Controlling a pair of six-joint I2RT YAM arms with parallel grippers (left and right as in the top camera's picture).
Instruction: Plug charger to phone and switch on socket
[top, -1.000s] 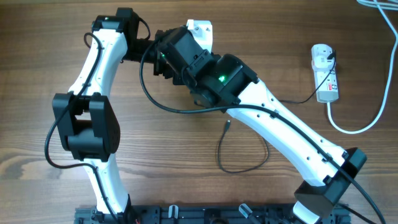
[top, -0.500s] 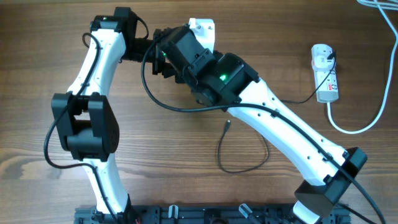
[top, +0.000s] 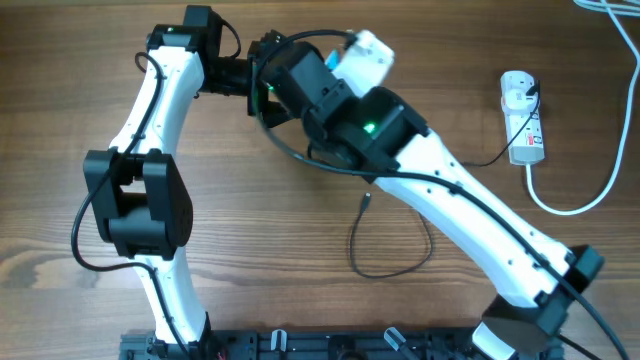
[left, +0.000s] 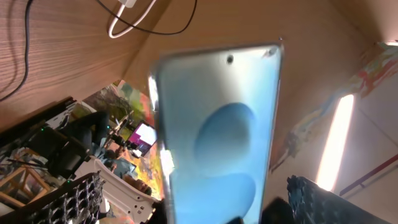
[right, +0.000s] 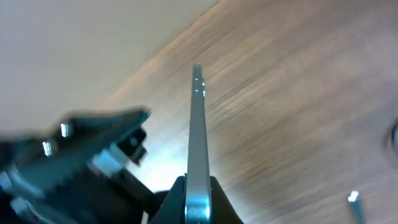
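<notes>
Phone is up off the surface, clamped edge-on in my right pincer. My left pincer gapes open beside it. The charger lies well apart, so plugging can start.

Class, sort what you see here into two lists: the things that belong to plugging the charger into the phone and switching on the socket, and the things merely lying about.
Belongs to the job:
phone, clamped in the right gripper
charger, its tip lying free
socket

Just lying about:
white cable
black rail at the near edge
</notes>
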